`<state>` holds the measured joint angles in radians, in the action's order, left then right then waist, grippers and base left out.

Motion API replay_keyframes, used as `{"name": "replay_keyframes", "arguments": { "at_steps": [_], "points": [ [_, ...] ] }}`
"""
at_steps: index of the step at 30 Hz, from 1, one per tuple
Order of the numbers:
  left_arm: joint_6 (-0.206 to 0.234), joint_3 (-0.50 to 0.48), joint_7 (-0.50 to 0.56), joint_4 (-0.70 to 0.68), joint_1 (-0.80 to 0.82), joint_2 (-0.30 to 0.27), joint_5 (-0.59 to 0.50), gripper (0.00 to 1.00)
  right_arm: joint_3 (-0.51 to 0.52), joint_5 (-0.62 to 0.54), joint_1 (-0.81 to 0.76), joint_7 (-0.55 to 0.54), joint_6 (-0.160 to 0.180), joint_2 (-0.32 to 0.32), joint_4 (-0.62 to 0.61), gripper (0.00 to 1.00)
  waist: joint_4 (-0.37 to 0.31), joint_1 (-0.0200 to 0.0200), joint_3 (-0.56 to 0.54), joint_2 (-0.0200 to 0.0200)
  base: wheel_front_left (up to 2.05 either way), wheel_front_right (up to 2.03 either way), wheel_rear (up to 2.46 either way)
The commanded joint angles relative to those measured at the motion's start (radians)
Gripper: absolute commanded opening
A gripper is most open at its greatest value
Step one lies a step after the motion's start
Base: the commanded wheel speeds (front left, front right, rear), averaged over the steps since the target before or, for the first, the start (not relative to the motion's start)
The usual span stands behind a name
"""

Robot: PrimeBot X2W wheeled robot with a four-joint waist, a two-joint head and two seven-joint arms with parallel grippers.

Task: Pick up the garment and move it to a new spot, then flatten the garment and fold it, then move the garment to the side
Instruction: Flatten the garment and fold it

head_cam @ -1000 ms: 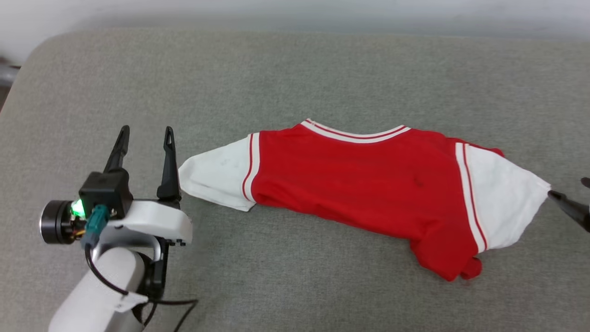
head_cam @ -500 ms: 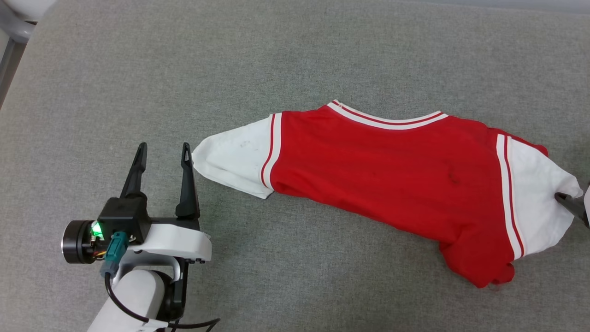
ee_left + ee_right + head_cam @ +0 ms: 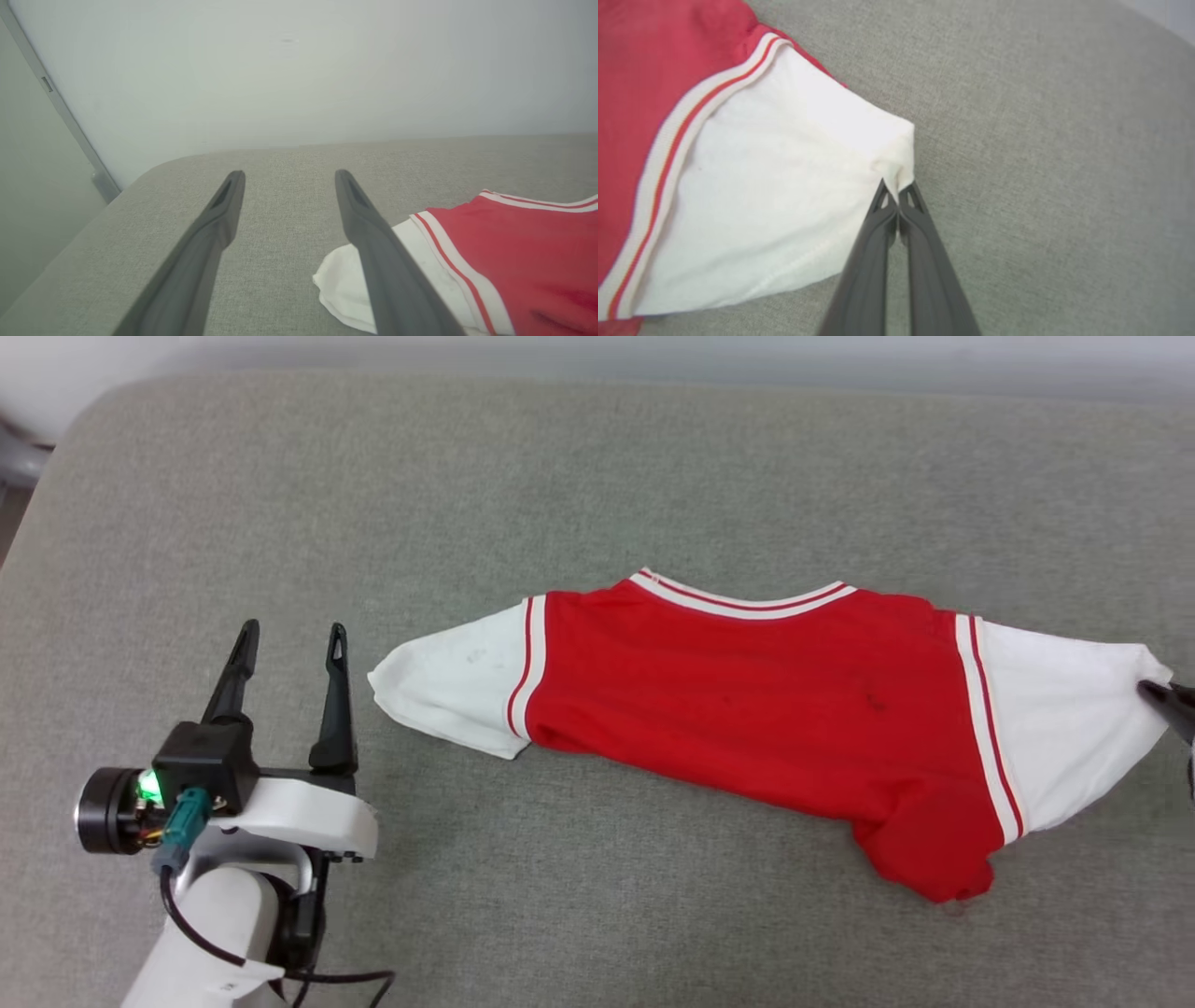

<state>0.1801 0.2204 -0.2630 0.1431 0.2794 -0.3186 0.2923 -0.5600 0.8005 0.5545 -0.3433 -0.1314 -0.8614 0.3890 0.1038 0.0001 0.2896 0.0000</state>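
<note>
Across mid-frame the garment (image 3: 747,709) lies lengthwise left to right; the right gripper (image 3: 897,187) pinches its white right-hand tip, while the left gripper (image 3: 293,630), spread wide and empty, stands just beside its left-hand tip.

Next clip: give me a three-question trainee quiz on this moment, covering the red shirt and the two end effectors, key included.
1. True or false: the left end effector is shut on the garment.
2. Which part does the right end effector pinch? A: the striped collar. B: the edge of a white sleeve. C: the red hem.
3. Fill in: the garment lies on a ___ cloth-covered surface.
Key: 1 false, it stands open beside the other sleeve; 2 B; 3 grey.
</note>
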Motion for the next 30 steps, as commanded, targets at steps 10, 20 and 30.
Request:
{"name": "replay_keyframes", "arguments": {
  "at_steps": [10, 20, 30],
  "points": [
    [-0.109, 0.029, 0.041, 0.078, 0.143, -0.071, -0.011, 1.00, 0.111, 0.035, -0.133, 0.085, 0.001, -0.063, -0.059, 0.00, -0.061, -0.0001, -0.065, 0.0000, 0.00, 0.00, 0.00],
    [-0.275, 0.123, 0.331, 0.182, 0.391, -0.128, 0.033, 1.00, 0.214, 0.005, -0.248, 0.082, 0.001, -0.027, -0.118, 0.00, -0.092, -0.0001, -0.048, 0.0000, 0.00, 0.00, 0.00],
    [-0.310, 0.331, 0.829, 0.298, 0.587, -0.192, 0.260, 1.00, 0.270, -0.034, -0.269, 0.041, 0.001, 0.014, -0.173, 0.00, -0.125, -0.0001, -0.003, 0.0000, 0.00, 0.00, 0.00]
  ]
}}
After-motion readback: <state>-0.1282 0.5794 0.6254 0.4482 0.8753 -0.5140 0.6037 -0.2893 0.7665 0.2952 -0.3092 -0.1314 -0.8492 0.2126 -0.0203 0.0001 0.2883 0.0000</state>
